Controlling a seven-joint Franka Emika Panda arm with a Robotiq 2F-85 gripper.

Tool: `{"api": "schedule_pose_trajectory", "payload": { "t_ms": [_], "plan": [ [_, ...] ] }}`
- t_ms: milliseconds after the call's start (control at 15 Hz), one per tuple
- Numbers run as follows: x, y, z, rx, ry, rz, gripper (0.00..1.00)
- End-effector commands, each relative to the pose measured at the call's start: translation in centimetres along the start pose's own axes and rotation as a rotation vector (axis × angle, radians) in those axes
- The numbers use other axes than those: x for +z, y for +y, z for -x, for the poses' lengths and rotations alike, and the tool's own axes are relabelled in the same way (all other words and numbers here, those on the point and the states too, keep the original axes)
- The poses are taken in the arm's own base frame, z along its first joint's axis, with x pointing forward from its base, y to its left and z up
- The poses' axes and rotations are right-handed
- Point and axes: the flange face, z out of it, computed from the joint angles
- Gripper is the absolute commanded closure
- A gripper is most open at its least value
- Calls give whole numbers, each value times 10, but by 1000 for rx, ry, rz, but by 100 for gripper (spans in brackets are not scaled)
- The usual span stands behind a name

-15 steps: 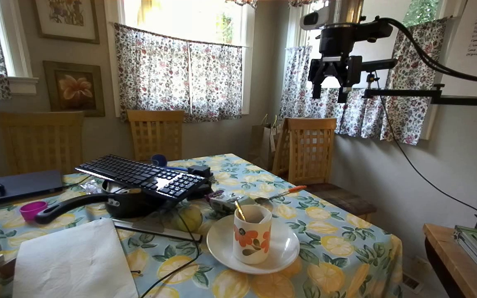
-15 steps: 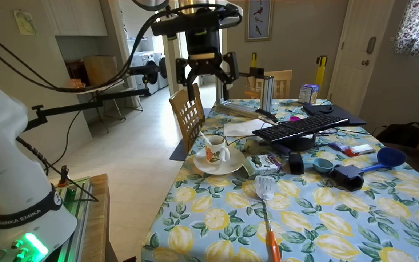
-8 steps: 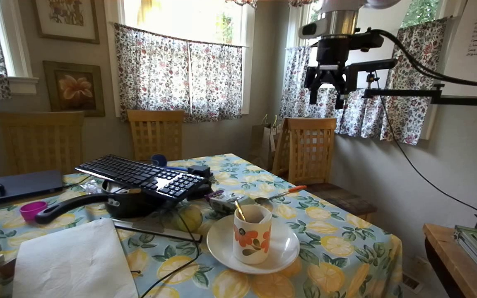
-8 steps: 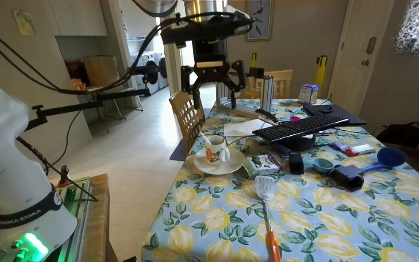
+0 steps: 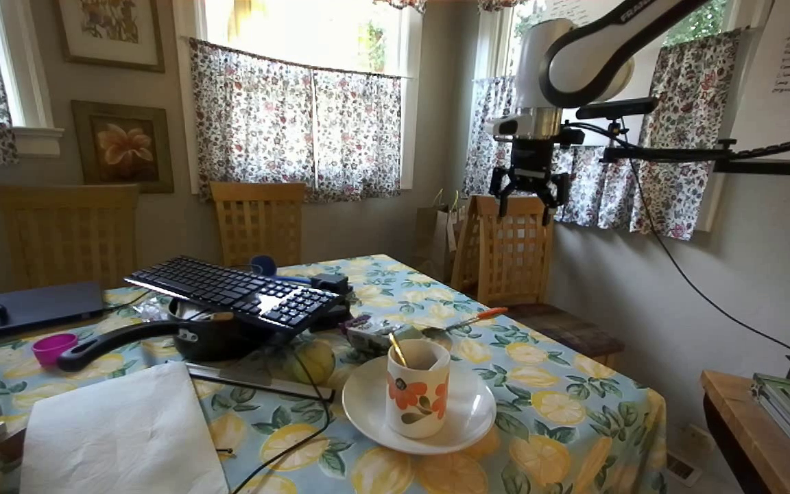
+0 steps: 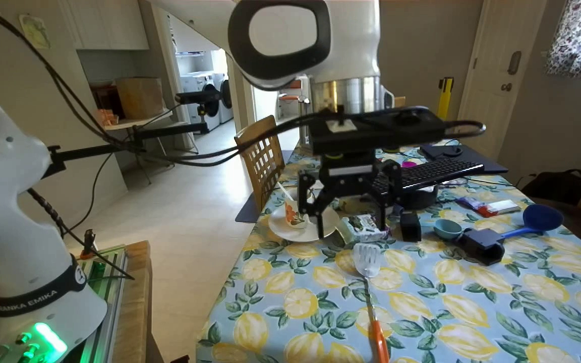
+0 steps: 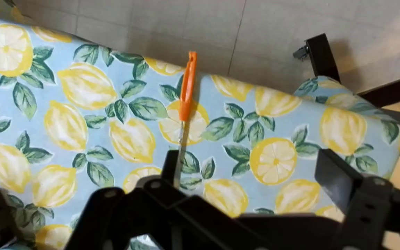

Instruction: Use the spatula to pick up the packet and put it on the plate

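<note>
The spatula (image 6: 367,262) lies flat on the tablecloth, with a slotted silvery head, thin shaft and orange handle. Its handle also shows in an exterior view (image 5: 492,313) and the wrist view (image 7: 188,86). The packet (image 6: 361,228), pale silvery-grey with green print, lies between the spatula head and the plate; it is partly hidden in an exterior view (image 5: 374,336). The white plate (image 6: 295,236) bears the orange-flowered cup (image 6: 295,217). My gripper (image 6: 351,227) is open and empty, pointing down, in the air above the table (image 5: 525,211). In the wrist view (image 7: 252,170), the shaft passes beside the left finger.
A keyboard (image 5: 230,291) rests on a black pan (image 5: 210,343). Black blocks (image 6: 410,227), a teal cup (image 6: 447,229) and a blue ladle (image 6: 542,218) lie beyond the packet. White paper (image 5: 121,432) lies near the plate. A camera bar (image 5: 669,154) stands beside the arm.
My gripper has come down and, in an exterior view, moved right and nearer the camera, now in front of the packet and plate. It stays open. The table objects have not moved.
</note>
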Motion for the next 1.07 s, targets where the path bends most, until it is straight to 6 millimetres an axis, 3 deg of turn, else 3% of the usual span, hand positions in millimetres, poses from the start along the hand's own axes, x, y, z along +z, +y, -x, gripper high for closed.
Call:
{"api": "schedule_pose_trajectory", "payload": {
  "t_ms": [0, 200, 267, 333, 533, 733, 1000],
  "plan": [
    [36, 30, 3, 7, -129, 9, 0],
    [58, 40, -13, 105, -162, -13, 0],
    [60, 44, -19, 109, -150, -41, 0],
    [57, 30, -12, 84, -131, -25, 0],
    [63, 38, -22, 93, -137, -32, 0],
    [57, 37, -27, 102, -142, 18, 0],
    [80, 41, -44, 36, -115, 10, 0]
  ]
}}
